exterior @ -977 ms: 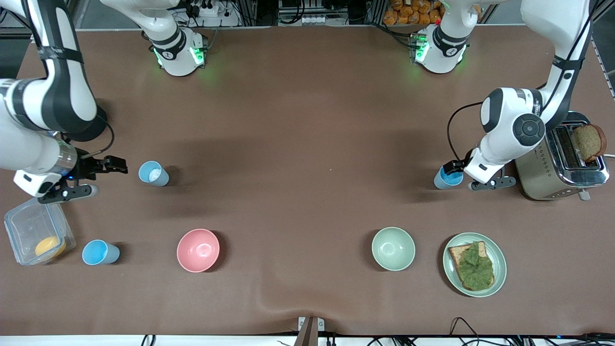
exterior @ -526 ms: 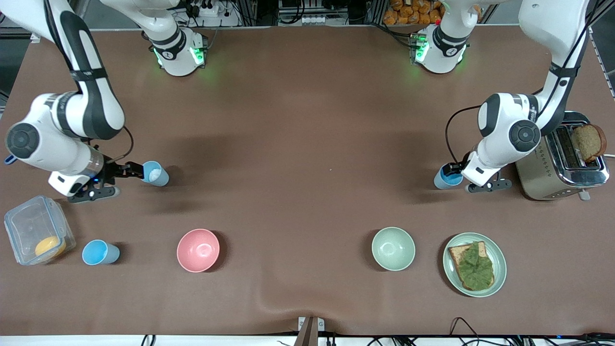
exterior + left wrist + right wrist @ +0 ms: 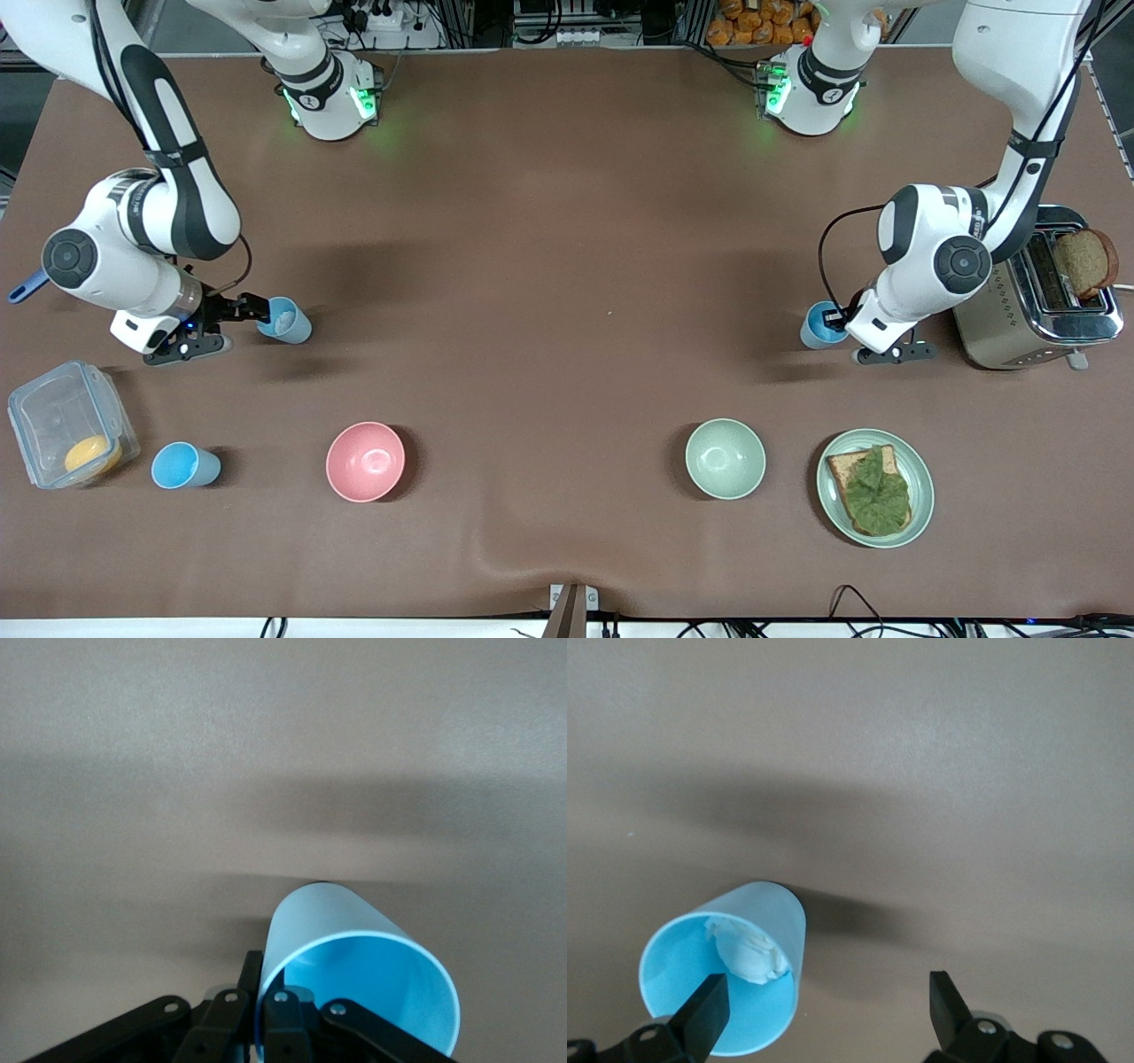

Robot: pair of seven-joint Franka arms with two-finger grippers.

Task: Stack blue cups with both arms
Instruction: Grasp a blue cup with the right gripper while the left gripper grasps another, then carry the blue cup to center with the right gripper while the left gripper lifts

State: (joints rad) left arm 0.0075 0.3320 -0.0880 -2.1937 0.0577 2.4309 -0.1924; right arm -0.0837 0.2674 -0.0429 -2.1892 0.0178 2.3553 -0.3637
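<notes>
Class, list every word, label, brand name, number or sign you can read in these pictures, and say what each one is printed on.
None can be read.
Left arm: small dark lettering on its white wrist casing, too small to read.
Blue cups, bowls, plate, toaster, clear box: no print shows.

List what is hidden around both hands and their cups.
- Front view: the left hand has its fingertips hidden under its own wrist, and its sky-blue cup is half covered.
- Left wrist view: that cup's rim is cut off by the picture's edge.
- Right wrist view: what the white lump in the right hand's pale blue cup is remains unclear.
</notes>
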